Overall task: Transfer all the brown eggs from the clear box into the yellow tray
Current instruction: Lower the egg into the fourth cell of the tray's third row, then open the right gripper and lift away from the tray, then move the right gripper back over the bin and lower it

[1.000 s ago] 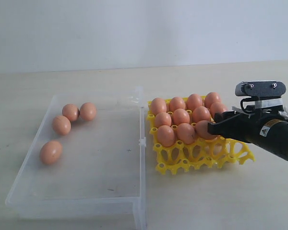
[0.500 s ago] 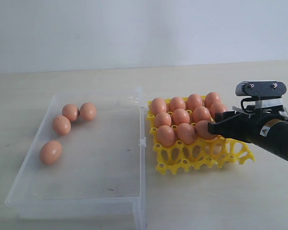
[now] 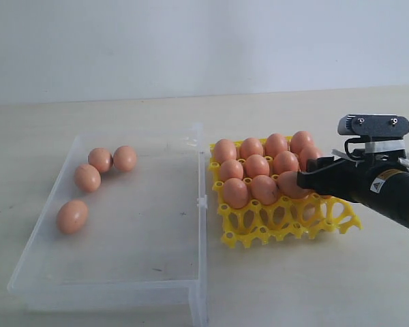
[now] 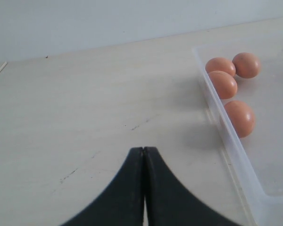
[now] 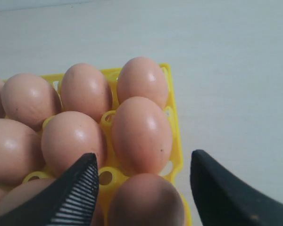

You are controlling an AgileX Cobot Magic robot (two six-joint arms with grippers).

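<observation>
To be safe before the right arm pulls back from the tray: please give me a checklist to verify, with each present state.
1. Right gripper open: ok, gaps show on both sides of the egg between the jaws.
2. That egg seated in a cup of the yellow tray: ok, resting down in the tray.
3. Free cups in the tray: ok, front row empty.
4. Clear box emptied: not ok, four brown eggs inside.
5. Left gripper out of the way: ok, shut, beside the box.
</observation>
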